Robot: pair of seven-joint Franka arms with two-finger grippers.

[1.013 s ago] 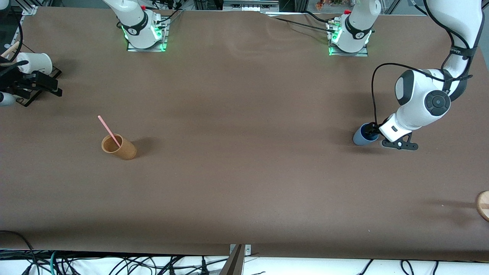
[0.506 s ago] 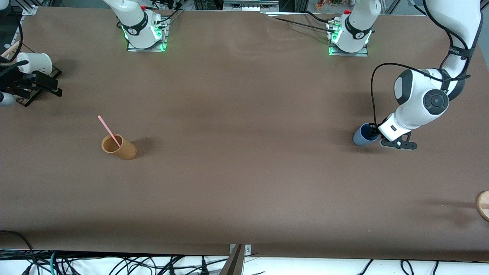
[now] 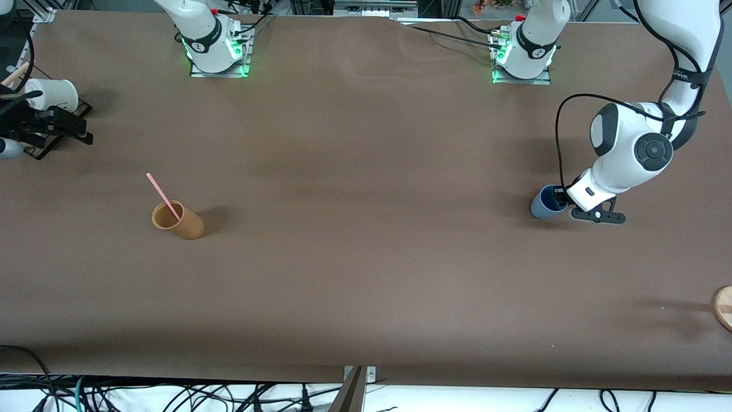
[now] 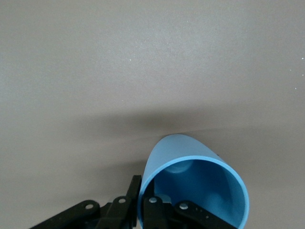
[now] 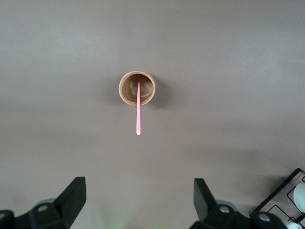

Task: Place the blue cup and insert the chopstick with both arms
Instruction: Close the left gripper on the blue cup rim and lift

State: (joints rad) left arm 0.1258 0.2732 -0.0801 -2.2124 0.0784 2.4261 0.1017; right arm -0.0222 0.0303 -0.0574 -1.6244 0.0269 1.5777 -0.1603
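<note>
Over the last second the left gripper has closed its black fingers on the rim of the small blue-grey tumbler, the blue cup, one finger inside the brighter blue interior and one outside the wall; the cup has shifted slightly and still stands upright on the brown table, toward the left arm's end. The right gripper waits high over the right arm's end of the table, fingers spread wide with nothing between them. Below it the thin pale pink chopstick stands slanted in a tan-orange cup, well apart from the blue cup. A white cup sits on a black stand near the table's edge, farther from the front camera than the tan-orange cup. Part of a round wooden piece shows at the left arm's edge.
</note>
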